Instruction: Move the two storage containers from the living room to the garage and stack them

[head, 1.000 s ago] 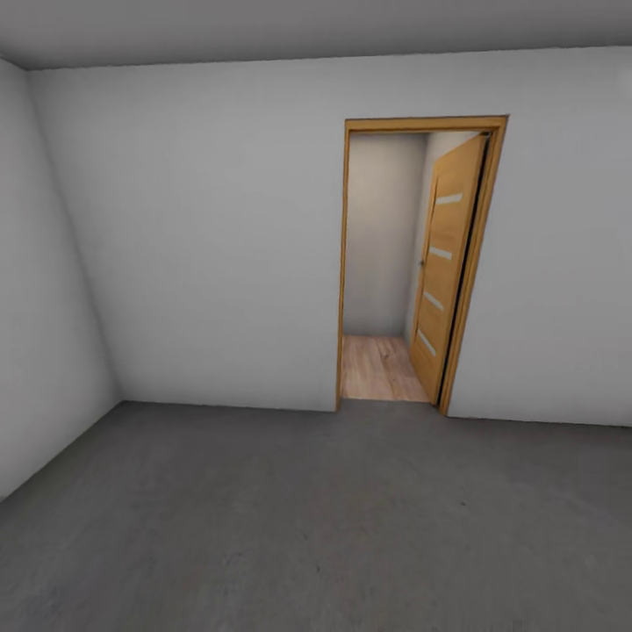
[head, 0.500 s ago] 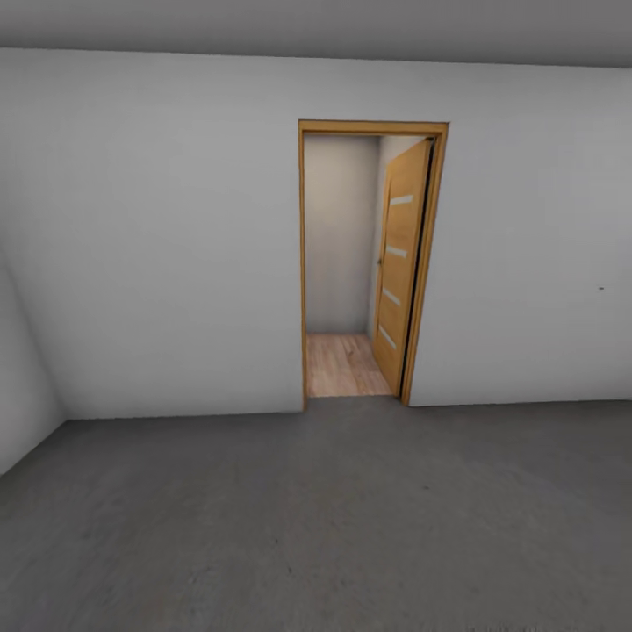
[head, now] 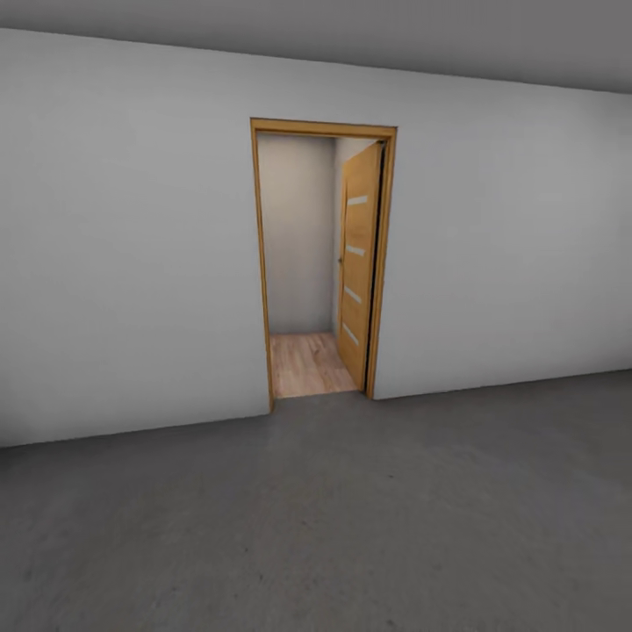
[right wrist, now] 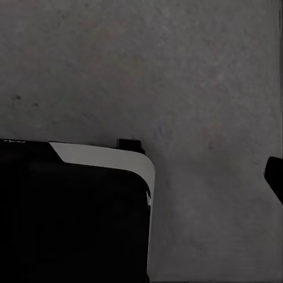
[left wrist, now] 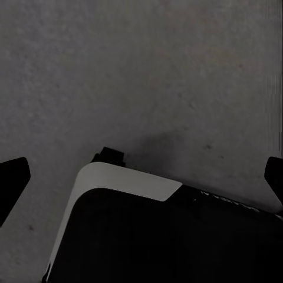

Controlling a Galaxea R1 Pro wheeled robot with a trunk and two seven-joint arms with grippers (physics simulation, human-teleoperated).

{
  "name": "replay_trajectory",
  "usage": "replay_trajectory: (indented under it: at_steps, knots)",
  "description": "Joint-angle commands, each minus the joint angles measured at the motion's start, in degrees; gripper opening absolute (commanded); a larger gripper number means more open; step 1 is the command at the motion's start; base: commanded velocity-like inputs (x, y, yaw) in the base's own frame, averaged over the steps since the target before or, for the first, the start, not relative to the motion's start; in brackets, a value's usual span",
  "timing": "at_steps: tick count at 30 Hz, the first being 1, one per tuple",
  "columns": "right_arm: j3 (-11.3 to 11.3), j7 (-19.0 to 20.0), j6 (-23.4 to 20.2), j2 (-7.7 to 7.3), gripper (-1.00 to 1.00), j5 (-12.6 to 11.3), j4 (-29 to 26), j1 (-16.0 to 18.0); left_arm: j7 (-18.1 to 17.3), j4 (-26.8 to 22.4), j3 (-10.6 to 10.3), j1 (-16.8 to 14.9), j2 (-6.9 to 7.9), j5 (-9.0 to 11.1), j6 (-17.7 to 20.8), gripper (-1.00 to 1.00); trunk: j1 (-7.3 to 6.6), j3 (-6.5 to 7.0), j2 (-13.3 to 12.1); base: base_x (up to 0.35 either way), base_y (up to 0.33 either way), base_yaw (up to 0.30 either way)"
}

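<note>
Operator: Status of left end effector (left wrist: pixel 141 177)?

Observer: Fingertips (left wrist: pixel 13 180) spread wide, out at opposite edges of the left wrist view. Nothing clamped between. Hangs over the robot's base (left wrist: pixel 118 186), dark with a white trim, and past that the dark grey floor (left wrist: pixel 147 71).

Operator: And right end effector (right wrist: pixel 147 177)?

Observer: Cannot tell whether apart or together. Just one dark fingertip (right wrist: pixel 275 174) at the frame's edge, its partner presumably lost against the black base. Same matte floor underneath.

Operator: Further out?

Observer: Stands inside the garage (head: pixel 132 263), judging by plain white-grey walls and concrete-like floor. Faces an open doorway (head: pixel 303 254) with a wood frame, slightly left of centre in the head view. Door (head: pixel 358 272) swung inward, away from the garage, against the right side of the passage. Light wood planks (head: pixel 307 364) beyond the threshold, so likely a hallway leading back toward the living room.

Operator: Whereabouts of the two storage containers?

Observer: Cannot tell from these pictures. Certainly none held by the left end effector.

Operator: Progress, then?

Observer: Hard to score. Looks like a transit leg, empty-handed, aimed at the doorway, probably off to fetch a container. Cannot say whether one is already set down somewhere behind the camera. Remaining at the least: fetch, carry back through that doorway, then set down or stack.
</note>
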State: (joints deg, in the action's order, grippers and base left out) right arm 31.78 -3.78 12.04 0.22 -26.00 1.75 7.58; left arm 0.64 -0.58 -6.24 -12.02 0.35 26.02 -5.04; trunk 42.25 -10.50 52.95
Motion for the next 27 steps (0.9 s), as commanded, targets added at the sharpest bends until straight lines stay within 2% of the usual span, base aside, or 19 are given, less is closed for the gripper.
replay_trajectory:
  at_steps: [1,15,20,27]
  knots:
    - [0.50,0.00,0.28,0.04,1.00,-0.44,0.18,0.08,0.07,0.01,-0.47,-0.02,-0.01,0.45,-0.15,1.00,0.01,-0.08,0.06,0.000,0.000,-0.293]
    - [0.52,0.09,0.13,0.04,1.00,-0.45,0.18,0.10,-0.01,0.14,-0.51,-0.01,0.00,0.85,-0.14,1.00,0.01,-0.08,0.06,0.000,0.000,-0.282]
    - [0.59,0.02,-0.32,0.04,1.00,-0.24,0.18,0.08,0.08,0.21,-0.68,-0.02,0.02,0.58,0.17,1.00,0.01,-0.08,0.06,0.140,0.000,-0.079]
    - [0.91,0.04,-0.36,-0.02,1.00,-0.06,0.12,0.07,0.22,0.24,-0.78,-0.02,0.11,0.66,0.83,1.00,0.01,-0.08,0.06,0.294,0.000,-0.013]
